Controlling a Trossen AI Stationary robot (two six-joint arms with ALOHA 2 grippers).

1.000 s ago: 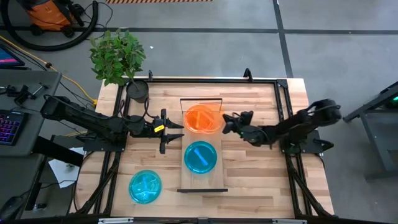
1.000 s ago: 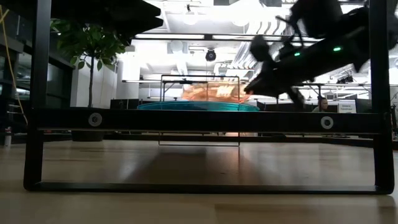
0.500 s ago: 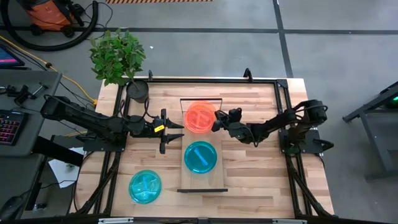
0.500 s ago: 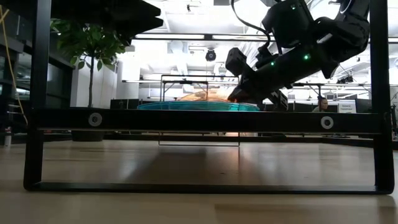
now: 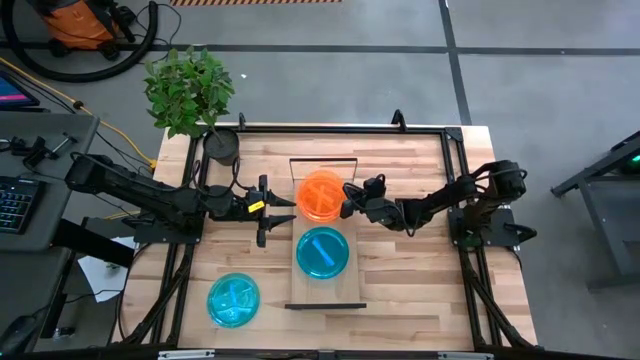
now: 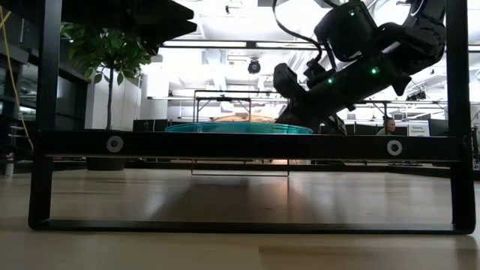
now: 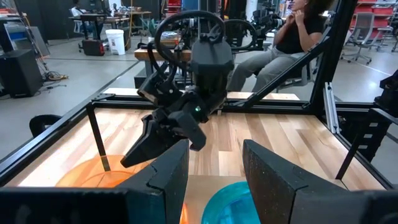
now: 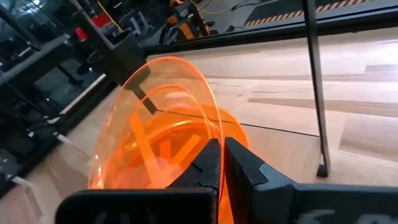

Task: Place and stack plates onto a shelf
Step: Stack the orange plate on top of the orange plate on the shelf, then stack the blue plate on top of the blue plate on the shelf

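my right pincer [image 8: 219, 163] is pinched tight on an orange plate [image 8: 163, 134], its lower edge hidden; shelf [image 5: 352, 288] carries the orange stack [image 5: 322, 194] and a blue plate [image 5: 322, 252]. my left pincer [image 5: 285, 212] waits open.

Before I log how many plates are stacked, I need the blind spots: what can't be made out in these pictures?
- High view: how many plates the orange stack holds; they overlap from above.
- Low view: the orange plates, hidden behind the shelf rail and the cyan plate.
- Right wrist view: the right gripper pinches an orange rim; whether this plate rests flat is hidden.
- Left wrist view: the plates are cut off behind the left gripper.
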